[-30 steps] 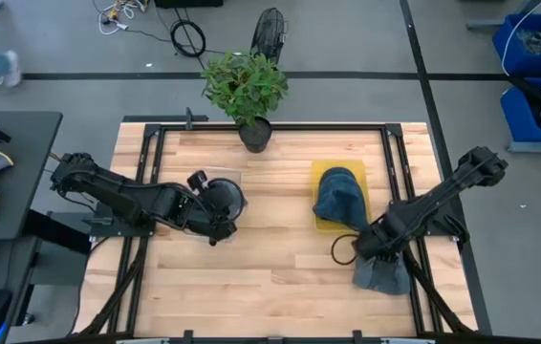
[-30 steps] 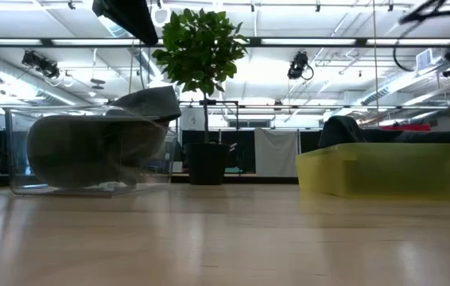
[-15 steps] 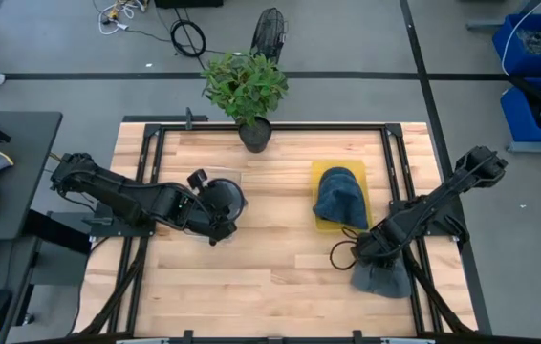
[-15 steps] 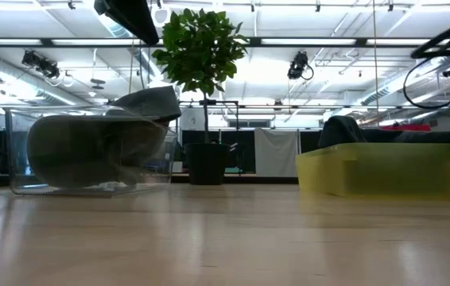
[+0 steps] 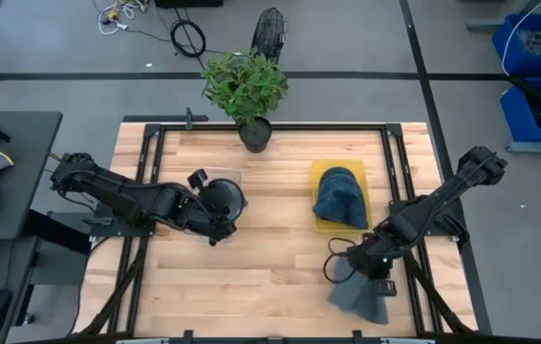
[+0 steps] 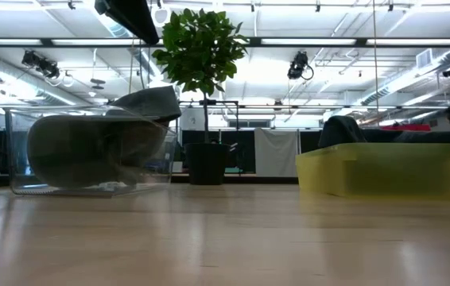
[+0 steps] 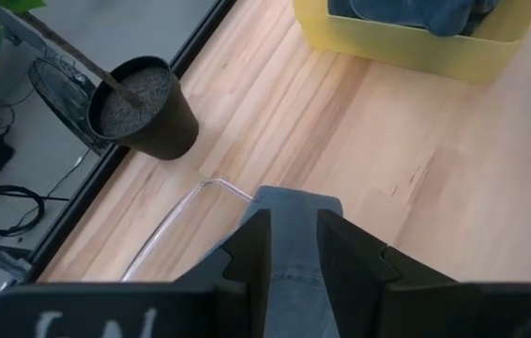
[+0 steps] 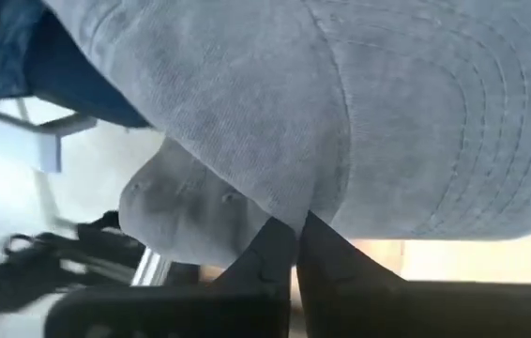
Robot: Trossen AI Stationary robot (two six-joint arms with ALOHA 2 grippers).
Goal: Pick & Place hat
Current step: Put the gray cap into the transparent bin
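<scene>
Carrying looks like the step in hand: the right gripper (image 8: 294,246) has its 2 dark fingers pinched together on the edge of a soft grey fabric cap (image 5: 359,295), which in the high view hangs or drags at the near right part of the light wooden slatted table (image 5: 270,277), just below the yellow rectangular plastic tray (image 5: 358,222). To do it well, I judge the pinch should stay firm on the fold, since the cloth is limp and could slide out; lift the cap and carry it to the table's middle, then hand it over to the left gripper. Right wrist view shows stitched concentric rows on the brim and a matte woven surface, crown slack and creased. Tray already holds 1 blue denim cap (image 5: 338,199), rumpled, mounded above the rim. Left gripper (image 7: 292,246) sits over the clear plastic box (image 5: 221,199) at the table's left centre, fingers part-open and empty; box walls are thin and transparent, with a dark rounded hat (image 6: 90,151) visible inside from the low view. Potted green plant in a black round pot (image 5: 254,133) stands at the far edge, well apart from both grippers
</scene>
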